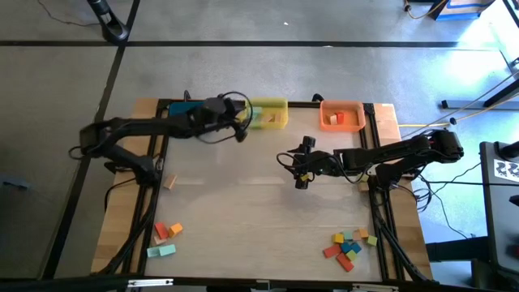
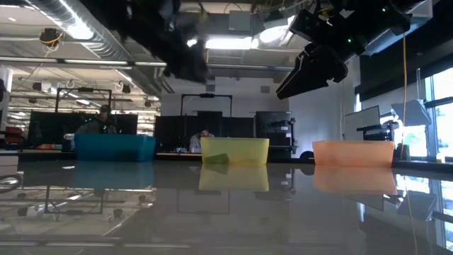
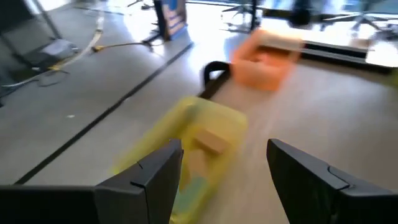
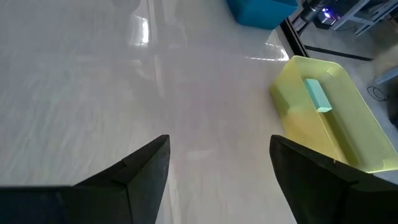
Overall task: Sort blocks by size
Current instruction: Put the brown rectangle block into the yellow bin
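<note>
Jaws of the left gripper [image 3: 221, 180] stand apart, empty, above the yellow bin [image 1: 268, 112]; the right gripper [image 1: 302, 182] hangs open mid-table. Loose blocks [image 1: 347, 246] lie near the front edge; each pick should centre on one block.

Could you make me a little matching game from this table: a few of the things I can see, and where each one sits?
Things:
1. yellow bin
2. orange bin
3. left gripper
4. right gripper

Places:
A. over the bare middle of the table
B. far edge, nearest the right arm's side
C. far edge, in the middle of the three bins
D. at the yellow bin's left end

Pairs: 1-C, 2-B, 3-D, 4-A
</note>
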